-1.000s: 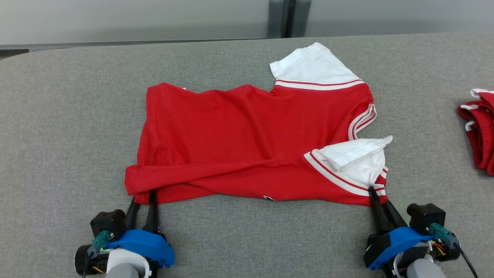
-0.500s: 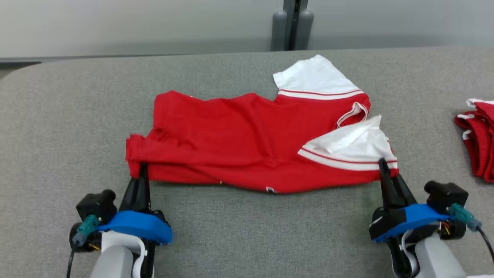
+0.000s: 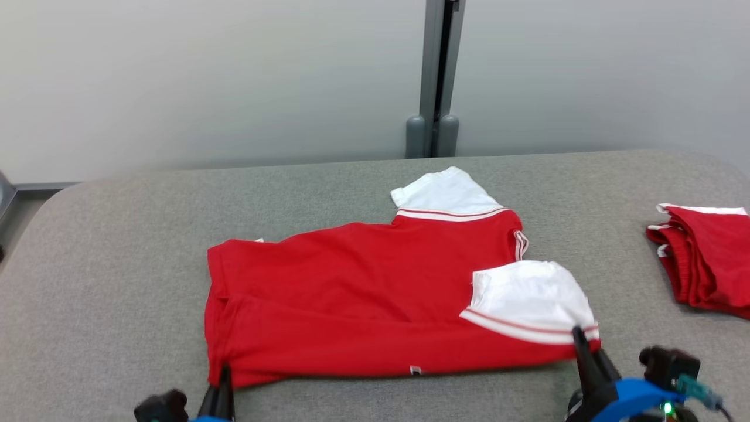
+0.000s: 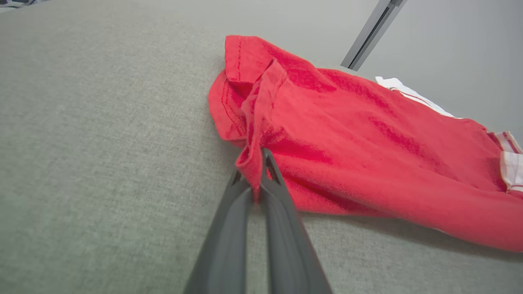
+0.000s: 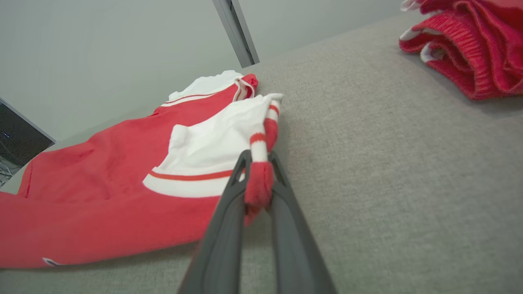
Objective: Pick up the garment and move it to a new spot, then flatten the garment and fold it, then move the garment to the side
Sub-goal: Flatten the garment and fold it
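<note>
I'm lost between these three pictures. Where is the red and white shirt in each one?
Head view: shirt lies flat, mid-picture.
Left wrist view: shirt runs from the centre to the right edge.
Right wrist view: shirt covers the left half.
Shared landmark: the grey wall post, beyond the shirt in all three.

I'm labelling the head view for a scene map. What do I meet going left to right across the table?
left gripper → shirt → right gripper → folded pile
</note>
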{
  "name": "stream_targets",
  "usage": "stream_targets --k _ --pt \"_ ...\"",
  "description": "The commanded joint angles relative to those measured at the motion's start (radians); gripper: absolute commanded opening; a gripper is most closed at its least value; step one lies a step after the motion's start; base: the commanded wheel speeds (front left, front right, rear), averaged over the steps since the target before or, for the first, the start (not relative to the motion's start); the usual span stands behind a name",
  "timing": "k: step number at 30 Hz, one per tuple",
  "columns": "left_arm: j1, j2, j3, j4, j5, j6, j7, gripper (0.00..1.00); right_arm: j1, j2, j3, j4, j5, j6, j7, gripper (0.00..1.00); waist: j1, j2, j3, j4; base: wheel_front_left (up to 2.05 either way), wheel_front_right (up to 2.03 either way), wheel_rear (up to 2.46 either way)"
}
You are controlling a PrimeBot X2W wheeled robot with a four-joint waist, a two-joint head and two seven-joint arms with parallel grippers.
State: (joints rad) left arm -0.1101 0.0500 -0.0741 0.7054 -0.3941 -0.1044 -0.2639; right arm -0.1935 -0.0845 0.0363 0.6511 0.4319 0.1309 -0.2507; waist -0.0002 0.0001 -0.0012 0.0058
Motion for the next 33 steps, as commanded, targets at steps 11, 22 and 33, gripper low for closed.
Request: stream_targets --k 11,22,33 --pt "0.117 0.002 -0.048 -0.045 -0.027 0.087 0.001 1.00 0.122 -0.015 0.012 -0.003 -0.022 0.000 -0.013 1.00 0.0002 -0.0001 0.016 -0.004 0.00 0.00 0.00" --pt "-0.165 0.058 0.017 -0.072 0.064 0.098 0.008 1.00 -0.068 -0.017 -0.017 -0.082 -0.133 0.000 -0.015 1.00 0.0002 -0.0001 0.175 0.000 0.00 0.00 0.00" --pt "-0.448 0.107 0.018 0.173 0.034 0.051 0.090 1.00 -0.230 -0.048 0.059 -0.069 -0.132 0.000 -0.015 1.00 0.0002 -0.0001 0.305 -0.011 0.00 0.00 0.00"
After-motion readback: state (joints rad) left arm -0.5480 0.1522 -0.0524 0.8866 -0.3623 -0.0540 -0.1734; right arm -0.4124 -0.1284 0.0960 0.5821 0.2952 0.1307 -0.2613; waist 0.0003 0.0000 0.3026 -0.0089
